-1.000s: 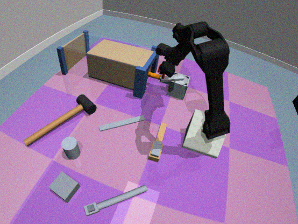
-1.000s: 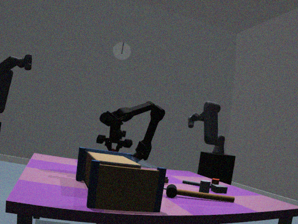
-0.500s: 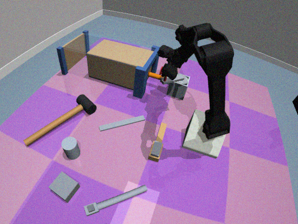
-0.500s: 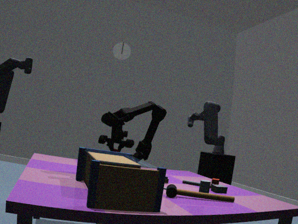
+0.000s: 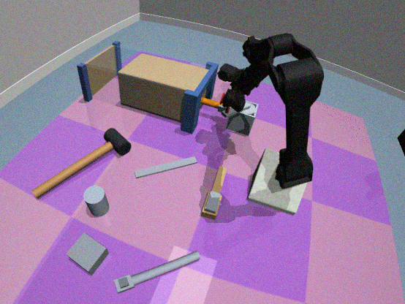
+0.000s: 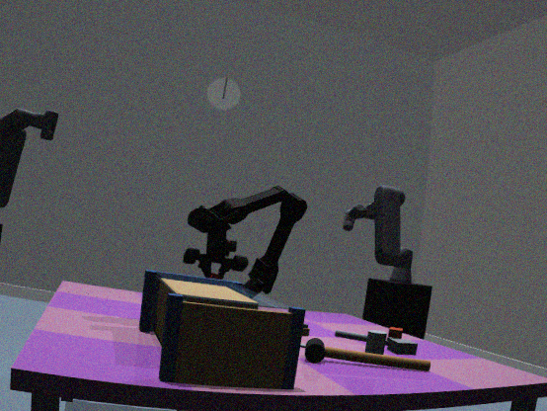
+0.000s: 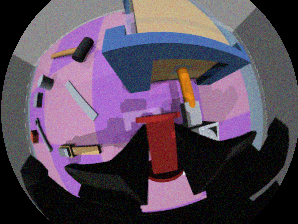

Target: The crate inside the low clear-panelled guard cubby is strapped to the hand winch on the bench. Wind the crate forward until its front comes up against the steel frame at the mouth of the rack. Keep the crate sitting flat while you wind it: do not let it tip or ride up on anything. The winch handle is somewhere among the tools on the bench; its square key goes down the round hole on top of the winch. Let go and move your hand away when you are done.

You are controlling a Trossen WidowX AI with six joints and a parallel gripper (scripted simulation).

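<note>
The tan crate [image 5: 157,82] [image 6: 232,341] [image 7: 169,12] sits flat inside the cubby. Its front end is close behind the blue frame posts [image 5: 191,109] [image 7: 174,48] at the mouth; I cannot tell whether they touch. A short orange strap [image 5: 210,102] [image 7: 186,87] runs from the crate to the grey winch [image 5: 242,120] [image 7: 210,129]. My gripper [image 5: 227,106] [image 6: 214,273] [image 7: 157,125] hangs over the winch's near side and is shut on the red grip [image 7: 161,144] of the winch handle. The handle's key end is hidden under my hand.
A mallet [image 5: 117,141] [image 6: 365,357], a flat grey bar [image 5: 166,166], a grey cylinder [image 5: 96,200], a grey block [image 5: 87,252], a grey handle-like tool [image 5: 157,272] and a wooden tool [image 5: 216,195] lie on the bench. The arm stands on a pale base plate [image 5: 263,190].
</note>
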